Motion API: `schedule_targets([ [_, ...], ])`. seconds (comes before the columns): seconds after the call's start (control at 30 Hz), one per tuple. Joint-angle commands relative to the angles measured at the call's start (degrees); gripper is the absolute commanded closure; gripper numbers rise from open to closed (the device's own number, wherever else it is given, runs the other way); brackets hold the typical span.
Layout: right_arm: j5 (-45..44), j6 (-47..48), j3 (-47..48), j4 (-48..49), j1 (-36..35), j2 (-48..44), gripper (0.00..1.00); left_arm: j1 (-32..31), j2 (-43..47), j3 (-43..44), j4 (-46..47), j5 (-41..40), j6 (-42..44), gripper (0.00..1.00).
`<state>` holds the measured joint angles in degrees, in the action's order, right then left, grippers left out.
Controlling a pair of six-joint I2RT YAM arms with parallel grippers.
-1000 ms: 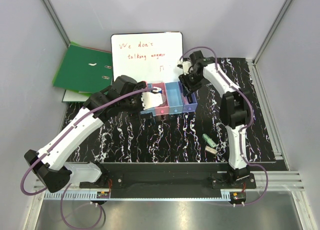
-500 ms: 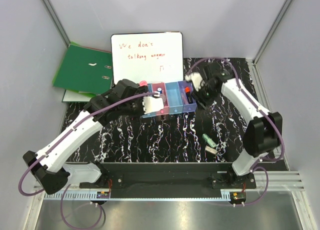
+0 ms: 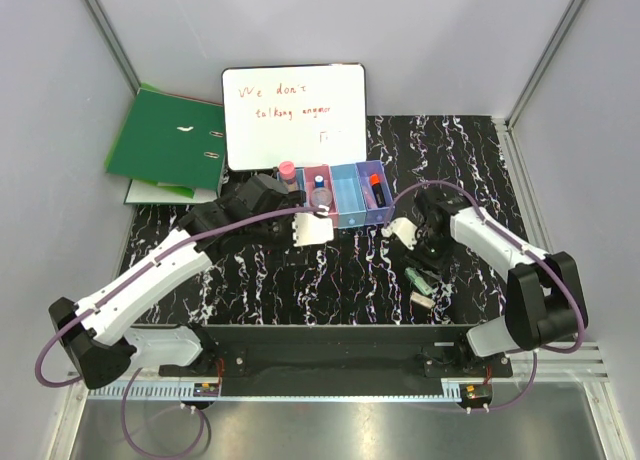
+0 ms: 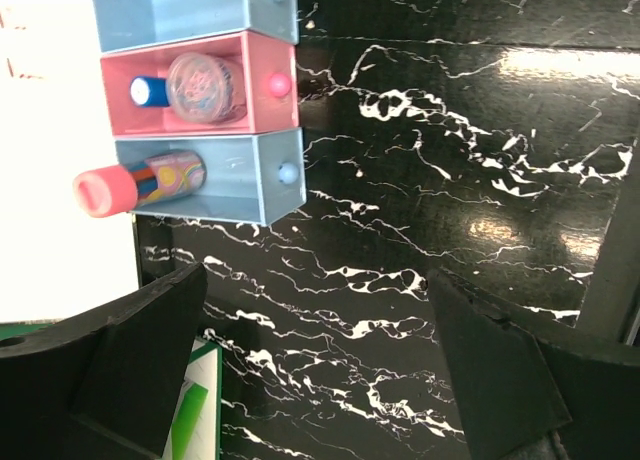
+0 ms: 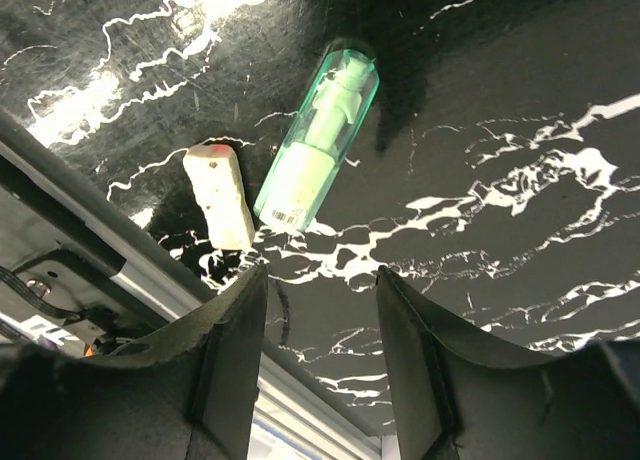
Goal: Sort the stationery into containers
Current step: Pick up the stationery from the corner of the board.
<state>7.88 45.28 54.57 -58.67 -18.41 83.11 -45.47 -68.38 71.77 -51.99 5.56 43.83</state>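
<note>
On green stick [image 5: 318, 140], printed label [image 5: 286, 217]

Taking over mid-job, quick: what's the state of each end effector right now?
Left end effector: open, holding nothing.
Right end effector: open, holding nothing; the green stick lies just ahead, untouched.

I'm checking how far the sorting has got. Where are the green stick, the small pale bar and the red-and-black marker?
green stick [image 5: 312, 140], right wrist view, on the middle of its clear green case.
small pale bar [image 5: 222, 198], right wrist view, on the middle of its top face.
red-and-black marker [image 3: 377, 190], top view, on its red part.
</note>
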Motion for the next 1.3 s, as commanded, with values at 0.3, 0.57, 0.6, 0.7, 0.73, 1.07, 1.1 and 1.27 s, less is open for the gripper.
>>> schedule_targets([
  [0.3,1.08,-5.90,-2.53,11.03,-2.15,7.15,0.46,-0.58,0.88,0.04,3.38,-0.64,1.69,0.01],
  [0.57,1.17,-10.38,-2.45,16.30,-2.59,13.21,0.48,-0.67,0.44,1.53,3.47,-0.90,1.61,0.01],
  [0.6,1.35,-10.56,-2.36,16.49,-2.85,13.57,0.48,-0.67,0.35,1.62,3.56,-0.99,1.78,0.01],
  [0.7,1.18,-11.61,-2.18,17.28,-3.12,14.45,0.69,-0.58,0.18,1.97,3.56,-1.26,1.96,0.01],
  [0.73,1.00,-11.61,-2.01,17.28,-3.12,14.62,0.77,-0.67,0.18,2.06,3.56,-1.26,1.87,0.01],
  [1.07,0.38,-10.74,2.29,14.21,-3.21,10.32,1.00,-0.67,0.26,3.29,3.47,-1.78,2.04,0.01],
  [1.1,0.82,-11.08,3.17,13.25,-3.21,9.79,1.00,-0.67,0.44,3.20,3.56,-1.96,2.04,0.01],
  [1.27,5.64,-14.33,11.16,7.79,-3.21,6.45,1.00,-0.67,1.67,2.33,3.56,-2.40,1.61,0.01],
])
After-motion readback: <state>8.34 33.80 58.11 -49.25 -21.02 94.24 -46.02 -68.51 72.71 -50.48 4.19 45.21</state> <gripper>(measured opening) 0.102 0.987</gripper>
